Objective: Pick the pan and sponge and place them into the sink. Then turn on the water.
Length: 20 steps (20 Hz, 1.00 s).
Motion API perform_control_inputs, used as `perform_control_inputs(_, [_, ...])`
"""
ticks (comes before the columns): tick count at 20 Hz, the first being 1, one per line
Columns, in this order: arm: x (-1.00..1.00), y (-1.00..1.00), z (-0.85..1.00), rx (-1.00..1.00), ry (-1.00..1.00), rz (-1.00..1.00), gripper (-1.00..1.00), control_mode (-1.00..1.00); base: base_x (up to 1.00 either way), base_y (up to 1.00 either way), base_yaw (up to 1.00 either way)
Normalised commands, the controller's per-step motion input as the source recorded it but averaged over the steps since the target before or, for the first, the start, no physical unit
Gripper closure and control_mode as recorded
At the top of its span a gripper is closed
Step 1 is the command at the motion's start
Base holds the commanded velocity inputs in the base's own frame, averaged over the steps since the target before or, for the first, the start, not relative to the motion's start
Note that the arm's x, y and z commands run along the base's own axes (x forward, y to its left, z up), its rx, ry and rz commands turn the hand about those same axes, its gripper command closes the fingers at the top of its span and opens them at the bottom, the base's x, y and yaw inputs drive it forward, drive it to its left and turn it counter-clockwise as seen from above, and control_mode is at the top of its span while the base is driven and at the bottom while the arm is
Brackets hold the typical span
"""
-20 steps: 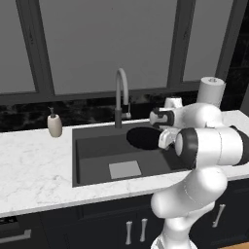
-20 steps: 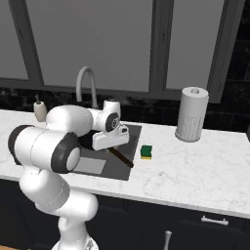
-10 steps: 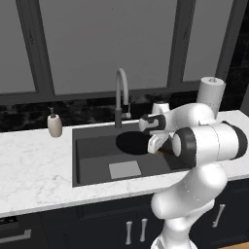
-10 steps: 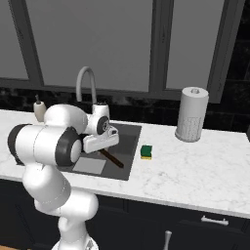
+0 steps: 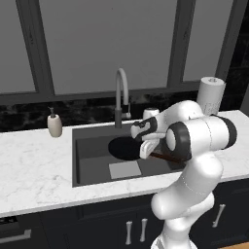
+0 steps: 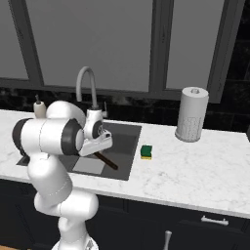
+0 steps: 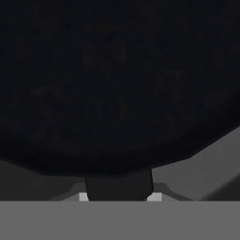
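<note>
The black pan (image 5: 123,147) hangs over the dark sink (image 5: 91,168), near the basin's middle. My gripper (image 5: 149,150) is shut on the pan's thin brown handle (image 5: 164,158), which also shows under the hand in the right base view (image 6: 105,160). In the hand view the pan's round black body (image 7: 117,84) spreads above the gripper (image 7: 119,196), with the grey sink wall (image 7: 206,171) behind it. The green and yellow sponge (image 6: 146,151) lies on the marble counter just right of the sink (image 6: 125,138). No water runs from the arched faucet (image 5: 121,92).
A beige soap dispenser (image 5: 54,125) stands on the counter left of the sink. A paper towel roll (image 6: 191,114) stands at the back right. A lighter grey square (image 5: 124,169) marks the sink's bottom. Dark windows line the wall behind the counter.
The arm has shifted a little left, carrying the pan further left above the basin. The sponge has not moved.
</note>
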Motion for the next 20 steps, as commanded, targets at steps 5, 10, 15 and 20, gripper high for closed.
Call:
perform_control_inputs(5, [0.13, 0.17, -0.26, 0.04, -0.03, 0.01, 1.00, -1.00, 0.00, 0.00, 0.00])
perform_control_inputs(10, [0.16, 0.00, -0.27, 0.08, -0.08, 0.01, 1.00, -1.00, 0.00, 0.00, 0.00])
perform_control_inputs(15, [0.20, 0.06, -0.42, 0.04, -0.06, 0.02, 1.00, -1.00, 0.00, 0.00, 0.00])
perform_control_inputs(20, [0.23, 0.20, -0.53, 0.00, 0.00, 0.01, 1.00, -1.00, 0.00, 0.00, 0.00])
